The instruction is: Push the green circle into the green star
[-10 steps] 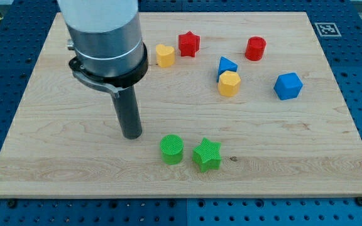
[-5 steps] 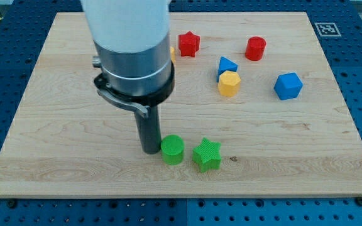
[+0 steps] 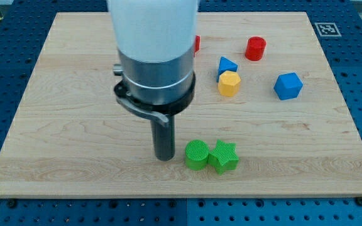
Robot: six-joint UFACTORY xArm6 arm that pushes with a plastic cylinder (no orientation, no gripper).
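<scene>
The green circle lies near the board's bottom edge, touching the green star on its right. My tip stands on the board just left of the green circle, close to it or touching it. The arm's grey and white body rises above the tip and hides the middle of the board behind it.
A red cylinder, a blue triangular block, a yellow hexagonal block and a blue block lie at the upper right. A sliver of a red block shows beside the arm. The wooden board rests on a blue pegboard table.
My tip has slid right, reached the green circle and pushed it right into the green star; both blocks have shifted right. The arm now hides the yellow heart and most of the red star.
</scene>
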